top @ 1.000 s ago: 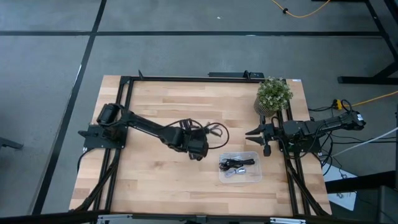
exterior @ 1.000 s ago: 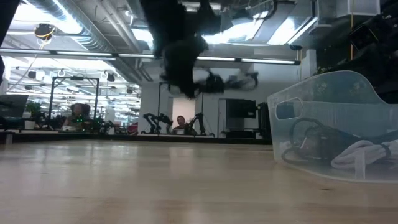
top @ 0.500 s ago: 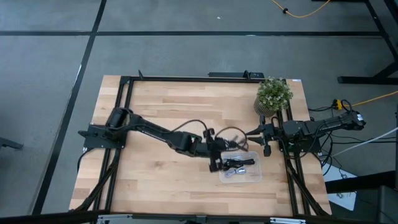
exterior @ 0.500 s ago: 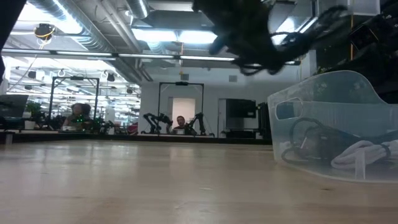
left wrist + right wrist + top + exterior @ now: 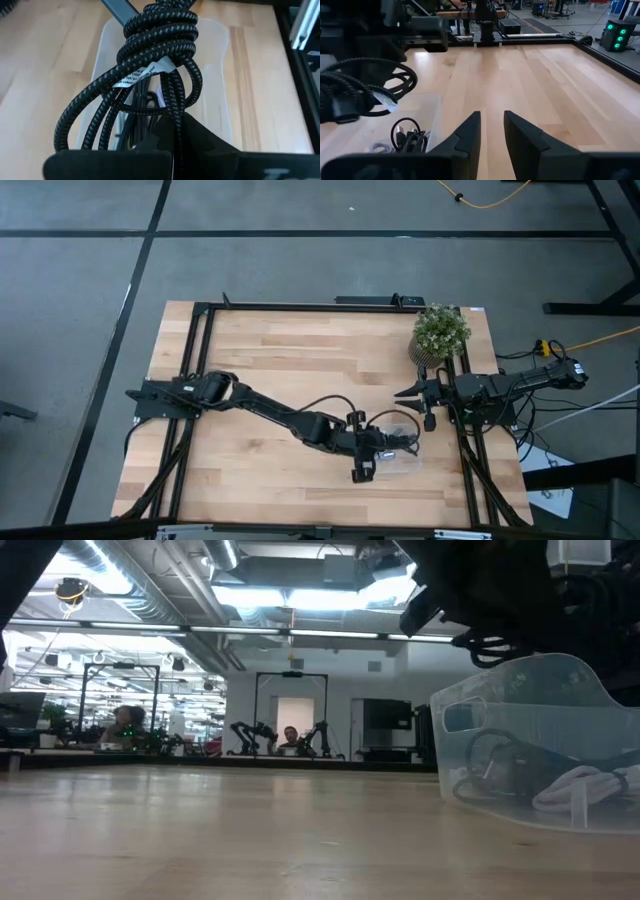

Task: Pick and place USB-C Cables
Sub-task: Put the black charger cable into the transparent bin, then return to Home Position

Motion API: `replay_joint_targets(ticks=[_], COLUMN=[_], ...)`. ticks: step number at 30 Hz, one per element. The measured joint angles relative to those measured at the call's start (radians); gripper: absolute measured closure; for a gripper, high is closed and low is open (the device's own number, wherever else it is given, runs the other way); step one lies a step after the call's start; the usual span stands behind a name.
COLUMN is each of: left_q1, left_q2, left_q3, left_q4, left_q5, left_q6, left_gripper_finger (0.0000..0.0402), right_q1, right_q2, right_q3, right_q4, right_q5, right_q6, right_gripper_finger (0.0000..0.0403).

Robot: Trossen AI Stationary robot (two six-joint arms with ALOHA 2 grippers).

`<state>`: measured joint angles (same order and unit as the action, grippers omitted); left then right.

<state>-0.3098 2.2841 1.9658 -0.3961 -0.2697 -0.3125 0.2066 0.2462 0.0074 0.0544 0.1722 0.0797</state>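
- Pale wood forms the desk (image 5: 260,360), which fills the middle of the high view inside a black frame.
- From the left edge of the desk the left arm (image 5: 250,400) stretches toward the lower right, ending with the left gripper (image 5: 385,445) over a clear plastic tray (image 5: 412,463).
- Its jaws are closed on a braided black cable bundle (image 5: 160,55) with a white label around it; in the left wrist view the bundle hangs directly above the tray (image 5: 215,75).
- Inside the tray lie more USB-C cables: a thin black coil (image 5: 407,135) and a pale grey-white one (image 5: 380,147) in the right wrist view, and a black one beside a pale one (image 5: 590,785) in the low view.
- Upper right of the desk holds a small potted plant (image 5: 440,332).
- Just below the plant, at the desk's right edge, the right gripper (image 5: 408,394) waits with its jaws a little apart and nothing between them, pointing left toward the tray; its fingers (image 5: 465,137) show a narrow gap in its own wrist view.
- Far right, on the grey floor, runs a yellow cable (image 5: 610,335).
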Motion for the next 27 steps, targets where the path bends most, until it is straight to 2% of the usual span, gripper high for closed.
replay_joint_targets(ticks=[5, 8, 16, 27], left_q1=[-0.007, -0.004, 0.000, 0.007], left_q2=[0.002, 0.003, 0.017, 0.014], left_q3=[0.012, 0.009, 0.007, 0.009], left_q4=[-0.011, -0.018, -0.008, 0.013], left_q5=[0.044, 0.107, 0.110, 0.103], left_q6=[-0.086, -0.142, -0.166, -0.149], left_gripper_finger=[0.0393, 0.0366, 0.0305, 0.0297], right_q1=[0.000, 0.000, 0.000, 0.000], right_q2=[0.000, 0.000, 0.000, 0.001], right_q3=[0.000, 0.000, 0.000, 0.000], right_q4=[0.000, 0.000, 0.000, 0.000], right_q5=[0.000, 0.000, 0.000, -0.001], right_q6=[-0.009, -0.009, -0.010, -0.010], right_gripper_finger=[0.0313, 0.0313, 0.0313, 0.0313])
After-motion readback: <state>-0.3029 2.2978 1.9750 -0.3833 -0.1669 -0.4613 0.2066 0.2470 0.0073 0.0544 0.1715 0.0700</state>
